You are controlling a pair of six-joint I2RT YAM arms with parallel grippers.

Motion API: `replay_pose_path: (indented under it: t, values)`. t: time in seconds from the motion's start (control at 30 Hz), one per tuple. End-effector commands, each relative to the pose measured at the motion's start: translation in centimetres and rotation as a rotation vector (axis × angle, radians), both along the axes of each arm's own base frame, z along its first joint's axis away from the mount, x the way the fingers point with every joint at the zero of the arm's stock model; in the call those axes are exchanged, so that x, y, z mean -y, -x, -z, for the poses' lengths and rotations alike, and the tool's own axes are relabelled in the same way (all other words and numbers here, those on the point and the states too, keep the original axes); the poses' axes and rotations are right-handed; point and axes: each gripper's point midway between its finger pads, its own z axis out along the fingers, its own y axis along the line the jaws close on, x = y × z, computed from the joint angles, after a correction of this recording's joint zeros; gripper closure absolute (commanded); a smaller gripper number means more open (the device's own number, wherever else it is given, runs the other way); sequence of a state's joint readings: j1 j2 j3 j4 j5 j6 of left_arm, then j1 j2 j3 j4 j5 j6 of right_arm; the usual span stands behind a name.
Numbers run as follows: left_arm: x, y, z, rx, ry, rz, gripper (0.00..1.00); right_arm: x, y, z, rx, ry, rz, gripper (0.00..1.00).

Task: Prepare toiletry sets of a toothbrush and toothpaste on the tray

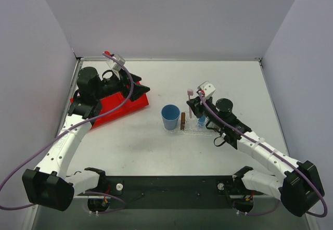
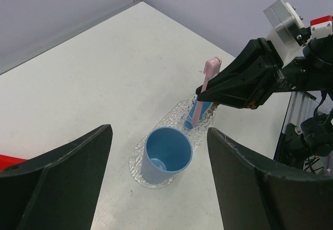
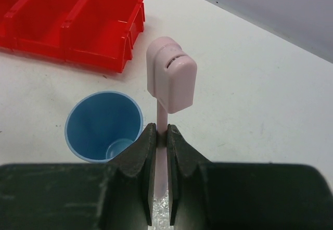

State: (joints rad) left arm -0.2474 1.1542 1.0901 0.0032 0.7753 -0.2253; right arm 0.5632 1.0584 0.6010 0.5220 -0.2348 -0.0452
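The pale pink toothbrush (image 3: 171, 79) stands upright, and my right gripper (image 3: 162, 136) is shut on its stem just below the head. From above, the toothbrush (image 1: 190, 101) and the right gripper (image 1: 193, 107) sit over the middle of the clear tray (image 1: 209, 130), behind its brown block (image 1: 183, 120). A bright blue toothpaste tube (image 1: 201, 120) stands in the tray beside the brush; the left wrist view shows this tube (image 2: 204, 108) behind the brush stem (image 2: 203, 97). My left gripper (image 1: 139, 87) hangs open and empty over the red bin's right end.
A round blue cup (image 1: 170, 117) stands just left of the brown block, on a bubbly clear oval mat (image 2: 136, 160). The red bin (image 1: 115, 106) lies at the back left. The right arm's black fingers (image 2: 229, 87) reach in from the right in the left wrist view.
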Motion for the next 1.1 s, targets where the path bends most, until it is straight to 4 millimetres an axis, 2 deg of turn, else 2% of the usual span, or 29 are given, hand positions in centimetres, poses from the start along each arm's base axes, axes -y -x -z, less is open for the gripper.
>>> replay_pose_path:
  t: [0.0, 0.4, 0.73, 1.07]
  values:
    - [-0.4, -0.3, -1.1, 0.046, 0.015, -0.017, 0.16, -0.1, -1.4, -2.1, 0.106, -0.062, 0.031, 1.0]
    - [-0.4, -0.3, -0.1, 0.027, 0.021, -0.008, 0.17, 0.6, -2.4, 0.8, 0.062, -0.024, 0.093, 1.0]
    - [-0.3, -0.4, 0.4, 0.017, 0.021, 0.0, 0.17, 1.0, -2.5, 2.1, 0.036, 0.0, 0.117, 1.0]
    - [-0.3, -0.4, 0.5, 0.014, 0.022, -0.002, 0.18, 0.6, -2.5, 3.5, 0.024, 0.026, 0.121, 1.0]
